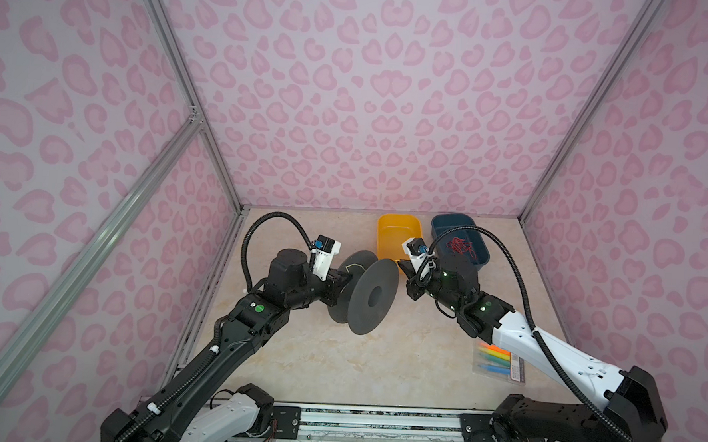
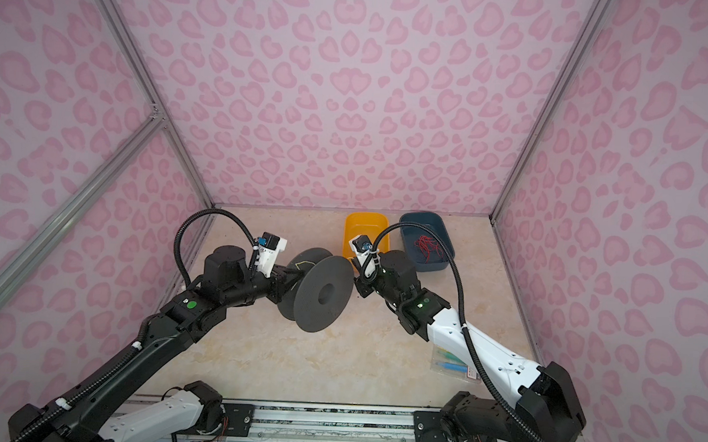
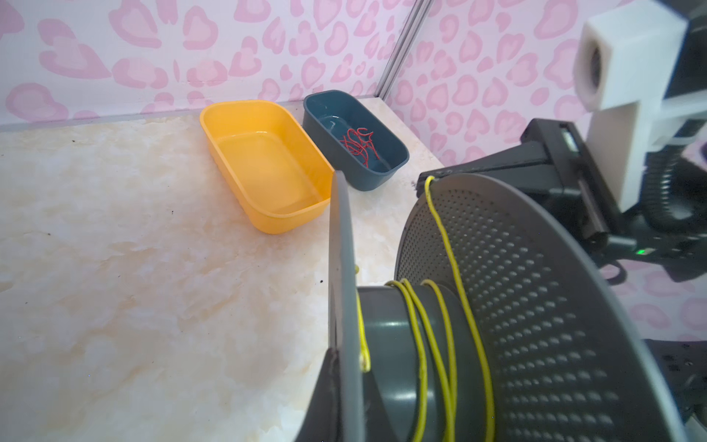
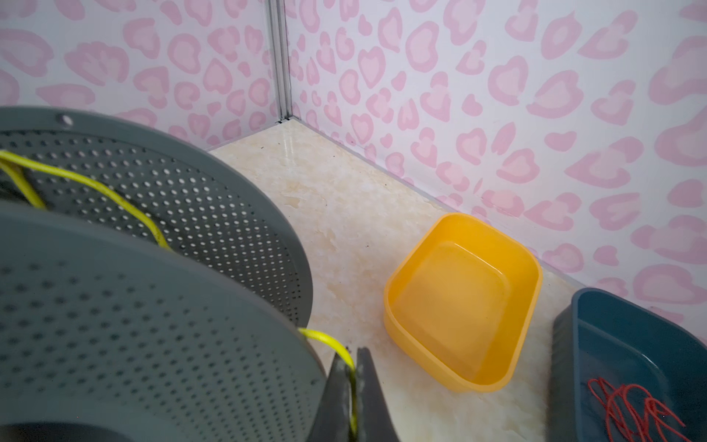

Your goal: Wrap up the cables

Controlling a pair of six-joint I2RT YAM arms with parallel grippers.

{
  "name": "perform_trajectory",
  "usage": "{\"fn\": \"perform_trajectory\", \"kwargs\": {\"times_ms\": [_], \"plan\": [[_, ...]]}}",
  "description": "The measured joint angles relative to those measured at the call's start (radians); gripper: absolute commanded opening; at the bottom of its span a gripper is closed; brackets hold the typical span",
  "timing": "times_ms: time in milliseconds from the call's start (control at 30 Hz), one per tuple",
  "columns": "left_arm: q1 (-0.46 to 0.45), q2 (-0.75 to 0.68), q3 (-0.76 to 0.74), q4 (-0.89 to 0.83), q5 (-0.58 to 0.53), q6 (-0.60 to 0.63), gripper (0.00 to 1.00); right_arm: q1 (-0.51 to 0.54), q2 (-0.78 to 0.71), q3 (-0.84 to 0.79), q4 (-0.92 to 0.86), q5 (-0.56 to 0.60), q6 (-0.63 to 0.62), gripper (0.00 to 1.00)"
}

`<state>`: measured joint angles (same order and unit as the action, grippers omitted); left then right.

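Note:
A dark grey spool with two perforated flanges hangs above the table between the arms. My left gripper is shut on the rim of one flange. The cable, a thin yellow wire, lies in a few loose turns round the hub. From there it climbs the inner face of the other flange and passes over its rim. My right gripper is shut on the wire just past that rim, close to the spool. The wire's free end is hidden between the right fingers.
An empty yellow tub stands at the back of the table. A dark blue tub holding red wires stands right of it. A pack of coloured markers lies partly under the right arm.

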<state>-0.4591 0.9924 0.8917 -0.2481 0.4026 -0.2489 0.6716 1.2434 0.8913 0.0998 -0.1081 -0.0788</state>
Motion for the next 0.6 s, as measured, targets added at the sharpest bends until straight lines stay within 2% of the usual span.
{"fn": "perform_trajectory", "kwargs": {"times_ms": [233, 400, 600], "plan": [[0.088, -0.001, 0.001, 0.017, 0.173, -0.067, 0.04, -0.023, -0.044, -0.078, 0.108, -0.084, 0.033, 0.0], [0.148, 0.052, 0.035, 0.049, 0.304, -0.125, 0.04, -0.057, -0.074, -0.13, 0.183, -0.143, 0.061, 0.0], [0.19, 0.112, 0.081, 0.079, 0.399, -0.174, 0.04, -0.098, -0.083, -0.173, 0.277, -0.204, 0.097, 0.0]]}}
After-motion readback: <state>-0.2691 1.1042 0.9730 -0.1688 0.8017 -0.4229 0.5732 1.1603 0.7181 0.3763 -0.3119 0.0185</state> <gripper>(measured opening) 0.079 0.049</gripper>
